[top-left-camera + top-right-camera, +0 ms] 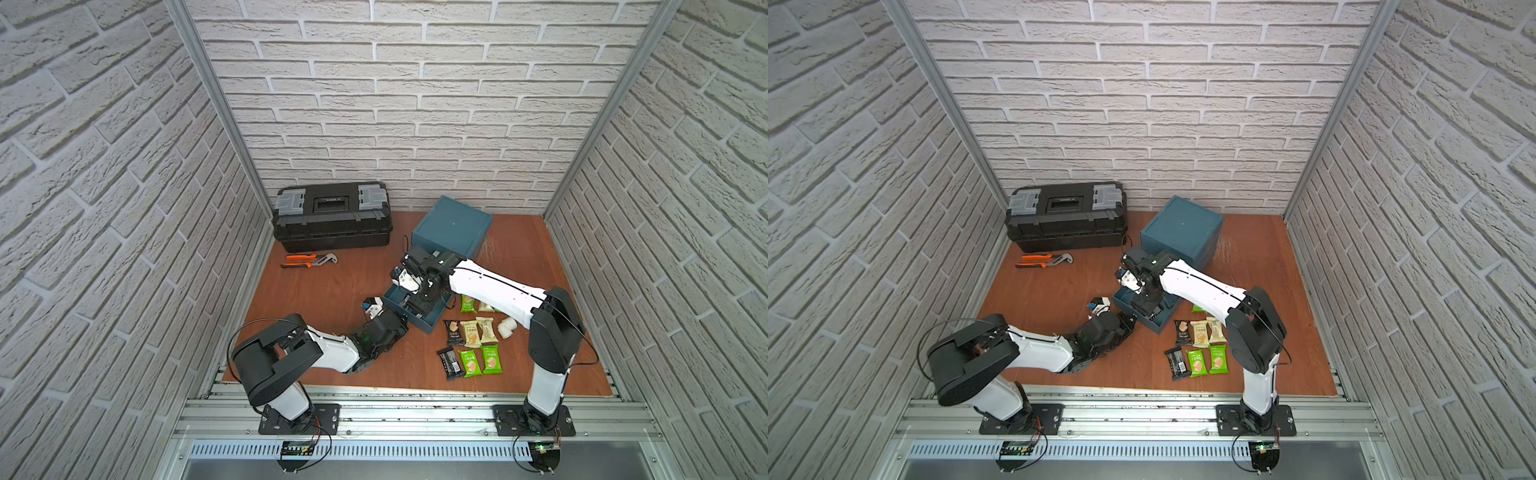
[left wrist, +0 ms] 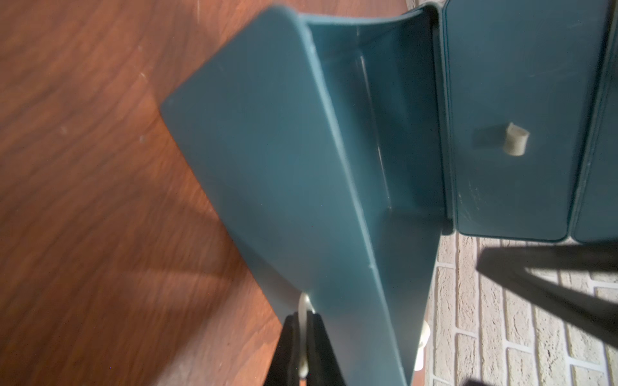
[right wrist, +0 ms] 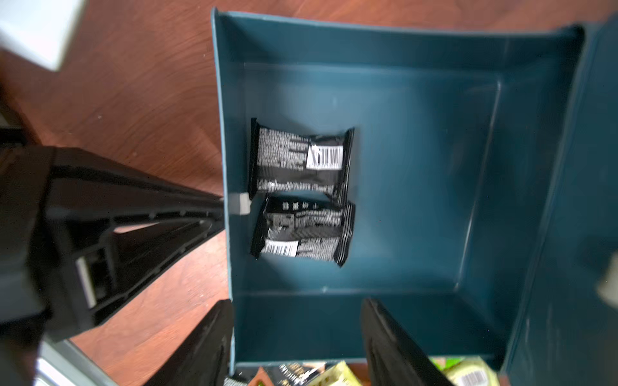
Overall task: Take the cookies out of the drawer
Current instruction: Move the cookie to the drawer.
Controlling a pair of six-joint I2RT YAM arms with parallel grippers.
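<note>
The teal drawer (image 3: 368,43) is pulled out of its cabinet (image 1: 451,224). Two black cookies packets (image 3: 301,157) (image 3: 301,230) lie flat inside it, near the front wall. My right gripper (image 3: 297,320) hangs open above the drawer with nothing between its fingers. My left gripper (image 2: 302,320) is shut on the drawer's pale knob (image 2: 303,302) at the front panel. Several more cookies in cream, green and black wrappers (image 1: 469,332) lie on the wooden floor beside the drawer, in both top views (image 1: 1200,345).
A white pipe elbow (image 1: 507,326) lies right of the loose packets, close to my right arm. A black toolbox (image 1: 332,216) stands at the back left, with orange-handled pliers (image 1: 309,260) in front of it. Brick walls enclose three sides.
</note>
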